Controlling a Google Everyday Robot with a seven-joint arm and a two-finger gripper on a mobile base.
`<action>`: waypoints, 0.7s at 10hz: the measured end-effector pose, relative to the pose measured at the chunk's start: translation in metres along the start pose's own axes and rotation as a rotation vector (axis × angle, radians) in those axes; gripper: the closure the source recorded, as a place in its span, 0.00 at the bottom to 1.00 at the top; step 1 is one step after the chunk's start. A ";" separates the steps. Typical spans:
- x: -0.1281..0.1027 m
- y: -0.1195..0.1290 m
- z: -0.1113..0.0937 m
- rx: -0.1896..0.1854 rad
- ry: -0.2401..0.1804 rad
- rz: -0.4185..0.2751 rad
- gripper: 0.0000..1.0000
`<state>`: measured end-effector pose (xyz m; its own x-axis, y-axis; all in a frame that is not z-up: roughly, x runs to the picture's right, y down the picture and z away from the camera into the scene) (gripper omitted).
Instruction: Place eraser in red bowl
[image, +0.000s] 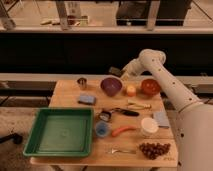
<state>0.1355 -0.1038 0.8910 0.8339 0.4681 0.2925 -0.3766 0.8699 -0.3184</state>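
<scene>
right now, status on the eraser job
Gripper up behind purple bowl, left of red bowl in view. Eraser: cannot make it out for sure. Yellow round item sits between the bowls.

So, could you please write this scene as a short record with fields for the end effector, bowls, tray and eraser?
end effector: over the far edge of the table, just behind the purple bowl
red bowl: far right of the table, right of the purple bowl
tray: green, near left corner
eraser: cannot tell where it is
</scene>
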 end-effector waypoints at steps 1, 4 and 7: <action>0.007 -0.004 -0.004 0.015 0.000 0.025 1.00; 0.061 -0.030 -0.033 0.082 0.003 0.111 1.00; 0.122 -0.055 -0.060 0.134 0.027 0.178 1.00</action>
<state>0.2824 -0.1035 0.8895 0.7594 0.6133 0.2171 -0.5677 0.7876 -0.2394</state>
